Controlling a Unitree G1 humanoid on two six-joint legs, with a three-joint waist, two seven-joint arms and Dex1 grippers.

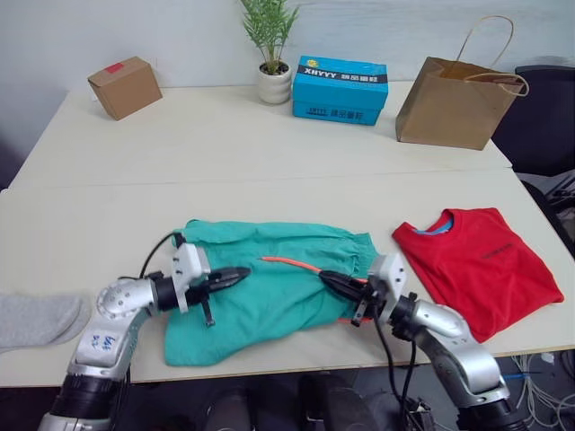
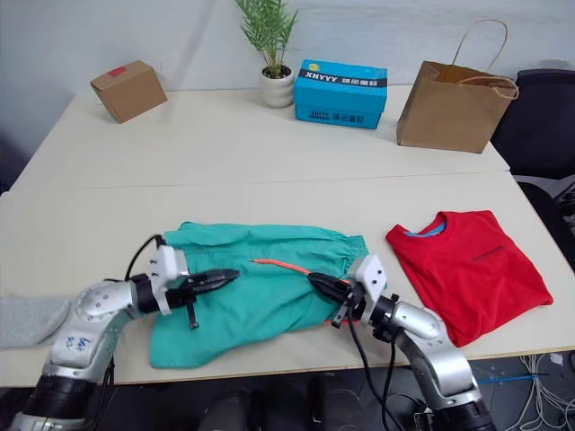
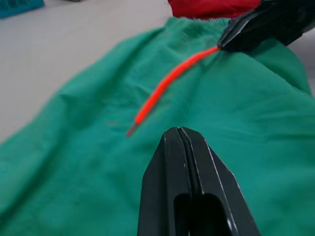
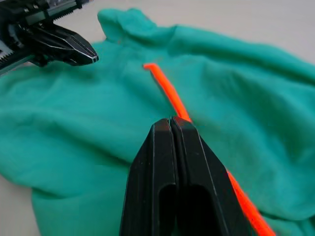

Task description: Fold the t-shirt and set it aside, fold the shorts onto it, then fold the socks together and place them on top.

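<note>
1. A grey sock point(image 1: 36, 321) lies at the table's point(image 1: 269, 144) left front edge, well apart from the other clothes; whether it is one sock or the pair I cannot tell, since the frame cuts it off.
2. The left gripper point(image 1: 235, 277) hangs over the left half of the shorts point(image 1: 269, 287), its two black fingers point(image 3: 184, 162) pressed together with nothing between them.
3. The shorts lie spread flat near the table's front edge, waistband toward the right, with the orange drawstring point(image 1: 292, 264) trailing across the teal cloth.
4. The right gripper point(image 1: 334, 281) sits at the waistband end, fingers point(image 4: 172, 147) closed against each other, the drawstring running under its tip; it seems to hold no cloth.
5. The t-shirt point(image 1: 476, 260) lies folded just to the right of the shorts, neckline toward the back.
6. Along the far side stand a cardboard box point(image 1: 125, 86), a potted plant point(image 1: 271, 49), a blue box point(image 1: 340, 89) and a paper bag point(image 1: 454, 99).
</note>
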